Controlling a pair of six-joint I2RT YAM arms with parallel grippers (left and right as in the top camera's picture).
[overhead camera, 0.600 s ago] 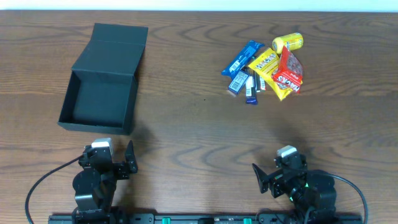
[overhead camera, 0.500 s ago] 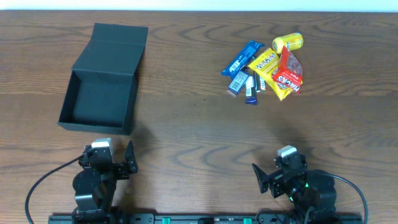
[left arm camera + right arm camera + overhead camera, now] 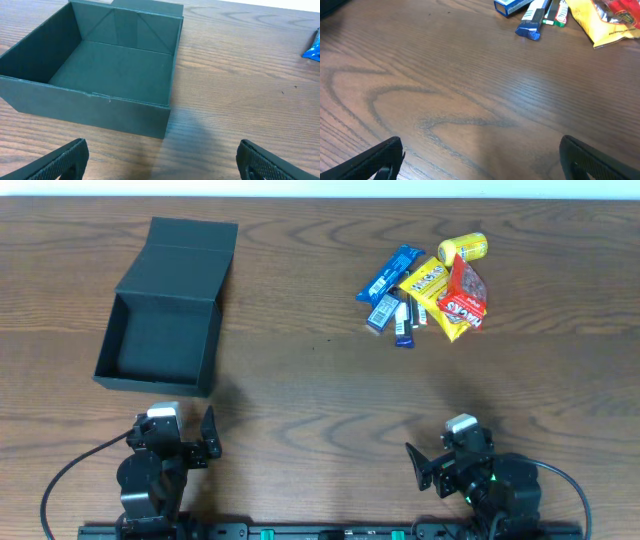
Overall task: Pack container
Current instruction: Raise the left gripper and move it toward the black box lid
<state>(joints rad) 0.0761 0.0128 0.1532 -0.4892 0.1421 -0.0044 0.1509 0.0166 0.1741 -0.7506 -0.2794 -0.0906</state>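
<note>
Arms both sit folded low at the near edge of the table (image 3: 300, 390), wrists aimed out across the wood toward the far side. The left gripper (image 3: 162, 162) hovers low just short of the container (image 3: 90, 107), its jaws spread wide and holding nothing. The container stands on the left part of the table, its near wall facing that gripper, the lid flap (image 3: 190, 252) laid back on the far side and the dark floor showing. The right gripper (image 3: 480, 160) also gapes wide and holds nothing, low over the wood, with the heap of snack packets (image 3: 430, 290) well ahead of it.
</note>
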